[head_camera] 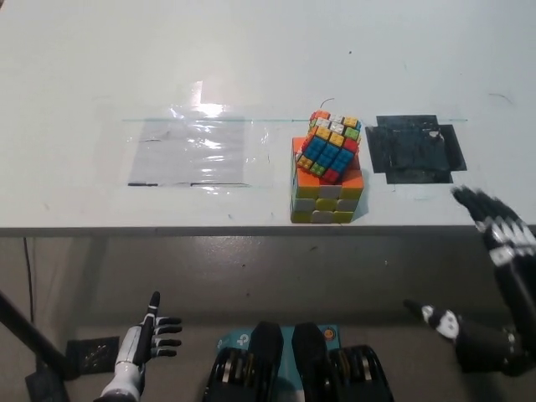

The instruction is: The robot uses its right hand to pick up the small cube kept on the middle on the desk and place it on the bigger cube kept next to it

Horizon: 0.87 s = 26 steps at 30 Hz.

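Observation:
The small multicoloured cube (330, 146) rests tilted on top of the bigger cube (326, 192), which stands near the desk's front edge. My black right hand (492, 285) is open at the lower right, off the desk and well clear of both cubes, holding nothing. My white left hand (144, 342) rests open at the lower left, below the desk edge.
A clear plastic sheet (191, 151) is taped flat on the white desk (251, 59) left of the cubes. A black patch (416, 146) lies on the desk right of them. The desk's front edge runs across the picture just below the bigger cube.

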### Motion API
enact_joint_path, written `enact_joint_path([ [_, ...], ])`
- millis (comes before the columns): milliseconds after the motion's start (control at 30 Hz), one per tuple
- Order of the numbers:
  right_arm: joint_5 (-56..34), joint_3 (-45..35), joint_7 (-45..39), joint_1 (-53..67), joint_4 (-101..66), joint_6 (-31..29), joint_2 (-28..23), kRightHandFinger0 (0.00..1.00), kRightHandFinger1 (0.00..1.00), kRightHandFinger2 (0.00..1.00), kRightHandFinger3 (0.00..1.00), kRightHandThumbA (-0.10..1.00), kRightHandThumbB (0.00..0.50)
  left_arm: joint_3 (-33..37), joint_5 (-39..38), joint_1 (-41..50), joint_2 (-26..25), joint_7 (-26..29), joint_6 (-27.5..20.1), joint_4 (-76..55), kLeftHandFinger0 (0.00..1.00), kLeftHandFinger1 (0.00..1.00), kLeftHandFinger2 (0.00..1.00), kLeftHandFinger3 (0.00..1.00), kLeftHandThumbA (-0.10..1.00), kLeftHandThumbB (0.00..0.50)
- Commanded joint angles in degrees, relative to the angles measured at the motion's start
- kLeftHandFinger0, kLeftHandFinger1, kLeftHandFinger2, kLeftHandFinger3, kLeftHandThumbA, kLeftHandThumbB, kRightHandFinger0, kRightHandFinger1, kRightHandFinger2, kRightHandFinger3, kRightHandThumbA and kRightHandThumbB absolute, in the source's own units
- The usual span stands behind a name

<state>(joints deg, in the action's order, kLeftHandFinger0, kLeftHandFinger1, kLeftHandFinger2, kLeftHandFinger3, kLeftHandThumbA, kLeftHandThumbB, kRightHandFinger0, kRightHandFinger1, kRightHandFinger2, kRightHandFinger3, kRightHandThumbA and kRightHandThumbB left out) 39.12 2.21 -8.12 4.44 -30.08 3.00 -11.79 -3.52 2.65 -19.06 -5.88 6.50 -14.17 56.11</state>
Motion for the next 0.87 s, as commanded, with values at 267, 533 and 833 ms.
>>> enact_joint_path([
  [267,-6.61,-8.36,19.10,2.55,27.31,-8.16,8.05,1.00,1.00,1.00,1.00,0.76,0.232,0.50,0.47,-1.07,-0.47,0.87,-2.13,1.52,0.62,0.56,0.64,0.59,1.00,0.252],
  [533,-15.33,-12.51,20.13,-1.46,40.24,-10.79,11.53,1.00,1.00,1.00,1.00,0.69,0.173,0.00,-0.39,-0.63,0.20,0.28,-1.15,-0.24,0.62,0.57,0.63,0.59,1.00,0.216],
  [833,-19.13,-12.20,19.32,-2.52,44.17,-13.29,10.26,1.00,1.00,1.00,1.00,0.65,0.127,0.03,-0.24,-0.57,1.26,1.00,-1.57,0.09,0.66,0.60,0.67,0.62,1.00,0.214],
])
